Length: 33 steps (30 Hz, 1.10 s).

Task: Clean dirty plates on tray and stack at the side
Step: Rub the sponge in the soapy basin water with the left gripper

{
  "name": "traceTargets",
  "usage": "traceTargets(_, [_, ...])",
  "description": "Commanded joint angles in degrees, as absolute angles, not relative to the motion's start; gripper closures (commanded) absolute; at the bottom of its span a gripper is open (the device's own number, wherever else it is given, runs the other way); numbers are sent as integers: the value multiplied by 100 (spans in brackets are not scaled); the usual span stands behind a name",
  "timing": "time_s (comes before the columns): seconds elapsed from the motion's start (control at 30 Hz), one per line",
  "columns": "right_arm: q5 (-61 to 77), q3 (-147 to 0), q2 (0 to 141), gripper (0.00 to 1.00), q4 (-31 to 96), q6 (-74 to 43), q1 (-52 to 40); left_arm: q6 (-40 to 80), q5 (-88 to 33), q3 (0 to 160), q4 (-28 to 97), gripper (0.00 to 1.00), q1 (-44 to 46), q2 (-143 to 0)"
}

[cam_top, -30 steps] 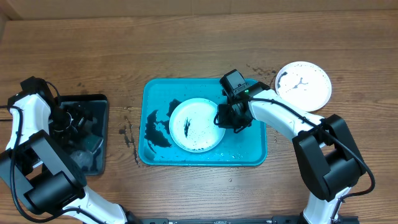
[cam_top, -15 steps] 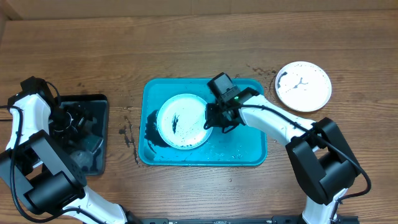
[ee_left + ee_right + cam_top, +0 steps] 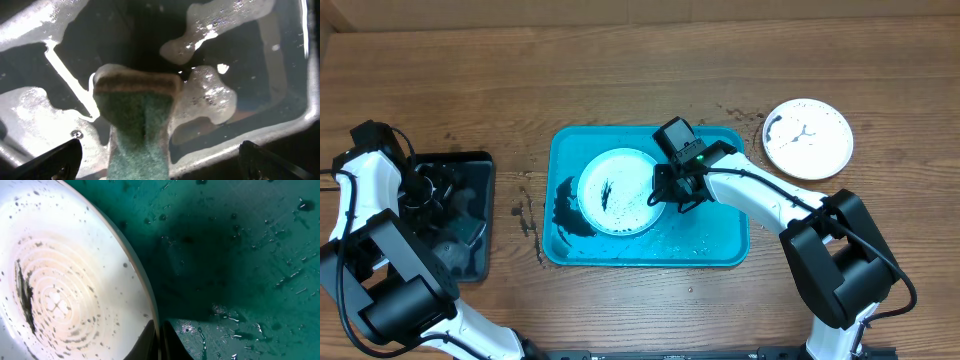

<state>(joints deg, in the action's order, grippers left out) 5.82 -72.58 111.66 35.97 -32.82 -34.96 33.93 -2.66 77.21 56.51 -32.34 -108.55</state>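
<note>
A white plate (image 3: 615, 190) with black smears and specks lies on the turquoise tray (image 3: 720, 240), tilted up at its right side. My right gripper (image 3: 660, 192) is shut on its right rim; the right wrist view shows the fingers (image 3: 159, 330) pinching the plate's edge (image 3: 65, 280) above the wet tray floor (image 3: 240, 255). A second dirty white plate (image 3: 808, 138) sits on the table at the far right. My left gripper (image 3: 425, 190) is open in the black tray (image 3: 470, 260), its fingers (image 3: 157, 155) wide on either side of a green sponge (image 3: 137, 130).
A black smear (image 3: 565, 210) lies on the turquoise tray's floor left of the plate. Dark specks dot the wood (image 3: 525, 212) between the two trays. The black tray holds foamy water (image 3: 215, 95).
My right gripper has pulled the white plate leftward across the turquoise tray, then held nearly still. The left arm has not moved.
</note>
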Motion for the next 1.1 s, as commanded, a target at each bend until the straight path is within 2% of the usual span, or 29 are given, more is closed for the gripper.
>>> traceTargets(0.0, [449, -7236, 11157, 96, 3557, -3323, -3492, 3345, -805, 7738, 6036, 0, -3223, -10864])
traceTargets(0.1, [449, -7236, 11157, 96, 3516, -3323, -3494, 3264, -1002, 7695, 6204, 0, -3183, -10864])
traceTargets(0.17, [449, -7236, 11157, 96, 3516, -3323, -3494, 3203, -690, 7686, 6184, 0, -3155, -10864])
traceTargets(0.27, [449, -7236, 11157, 96, 3538, -3321, -3494, 3782, -148, 7664, 6165, 0, -3192, -10868])
traceTargets(0.5, [449, -7236, 11157, 96, 3538, -3321, -3494, 4123, 12, 7041, 5725, 0, -3212, -10875])
traceTargets(0.57, [449, -7236, 11157, 96, 3540, -3321, -3494, 4228, 62, 6860, 5468, 3, -3212, -10875])
traceTargets(0.6, [451, -7236, 11157, 96, 3546, -3306, -3494, 4226, 58, 6716, 5247, 12, -3212, -10875])
traceTargets(0.67, [449, -7236, 11157, 96, 3544, -3304, -3494, 4226, 54, 6661, 5188, 18, -3212, -10875])
traceTargets(0.7, [449, -7236, 11157, 96, 3540, -3304, -3494, 4224, 58, 6657, 5148, 26, -3212, -10875])
traceTargets(0.8, [449, -7236, 11157, 96, 3535, -3306, -3494, 4224, 60, 6657, 5065, 30, -3212, -10875])
traceTargets(0.87, [449, -7236, 11157, 96, 3535, -3306, -3492, 4226, 56, 6648, 5050, 41, -3212, -10875])
traceTargets(0.9, [451, -7236, 11157, 96, 3538, -3306, -3494, 4226, 58, 6646, 5052, 52, -3212, -10875])
traceTargets(0.93, [449, -7236, 11157, 96, 3535, -3306, -3494, 4228, 58, 6635, 5050, 70, -3212, -10875])
traceTargets(0.97, [451, -7236, 11157, 96, 3535, -3304, -3494, 4230, 56, 6628, 5050, 79, -3212, -10875])
traceTargets(1.03, [449, -7236, 11157, 96, 3535, -3306, -3494, 4250, 54, 6611, 5043, 95, -3212, -10875])
traceTargets(1.07, [449, -7236, 11157, 96, 3535, -3304, -3492, 4248, 51, 6611, 5048, 96, -3212, -10875])
